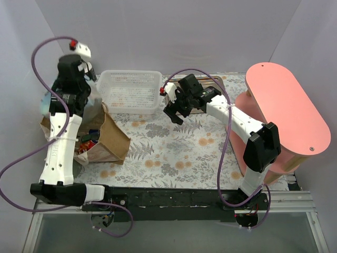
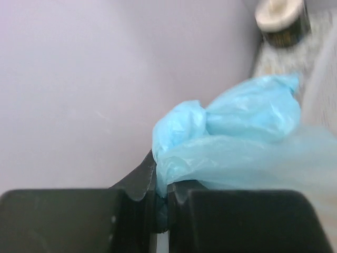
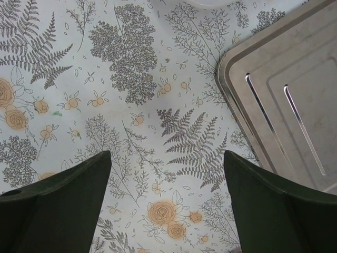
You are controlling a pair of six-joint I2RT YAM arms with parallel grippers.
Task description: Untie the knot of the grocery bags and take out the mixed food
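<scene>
The light-blue plastic bag [image 2: 247, 153] shows in the middle and lower right of the left wrist view, its knotted loops [image 2: 184, 124] bunched just above my fingers. My left gripper [image 2: 162, 192] is shut on a fold of this bag below the knot. From above, the left gripper [image 1: 86, 83] sits on top of the blue bag [image 1: 96, 105] at the far left of the table. The brown paper bag [image 1: 111, 139] lies open beside it, with red and dark food pieces [image 1: 87, 142] showing inside. My right gripper [image 1: 176, 113] [image 3: 166, 211] hovers open over the floral cloth, holding nothing.
A white slotted basket [image 1: 131, 90] stands at the back, left of centre. A metal tray [image 3: 287, 100] lies at the back right by the right gripper. A pink two-tier stand [image 1: 284, 113] fills the right side. A dark cylinder with a pale top [image 2: 281, 18] stands behind the blue bag.
</scene>
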